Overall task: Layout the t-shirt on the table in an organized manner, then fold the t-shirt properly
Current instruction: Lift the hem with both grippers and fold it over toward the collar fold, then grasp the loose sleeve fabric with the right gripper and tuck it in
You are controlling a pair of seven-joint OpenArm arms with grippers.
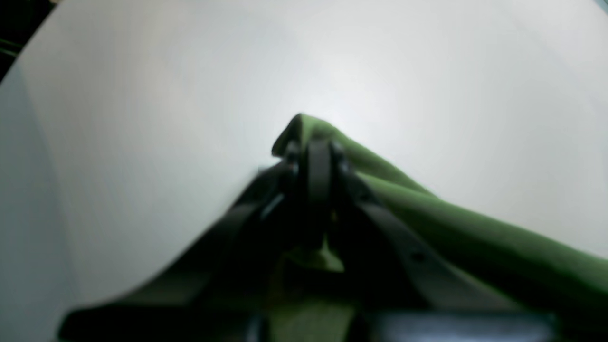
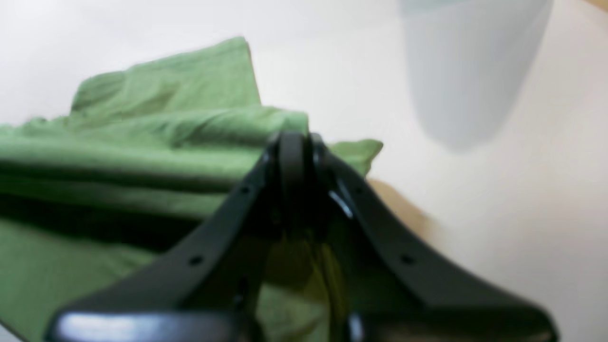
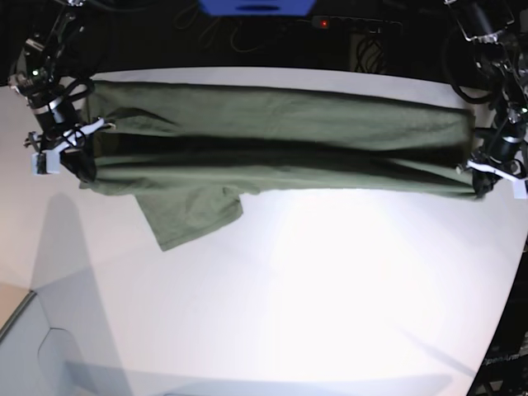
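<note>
The olive-green t-shirt (image 3: 280, 136) stretches as a long folded band across the far part of the white table (image 3: 330, 289), one short sleeve (image 3: 191, 213) lying out toward the front left. My left gripper (image 3: 480, 186) at the base view's right is shut on the t-shirt's right end; its wrist view shows black fingers (image 1: 316, 161) pinching green cloth (image 1: 475, 237). At the base view's left, my right gripper (image 3: 82, 172) is shut on the other end, with its fingers (image 2: 292, 156) closed over bunched cloth (image 2: 142, 142).
Dark cables and equipment run behind the table's far edge (image 3: 272, 33). The table's curved front rim (image 3: 247, 384) shows at the bottom, with a grey corner piece (image 3: 33, 346) at the lower left.
</note>
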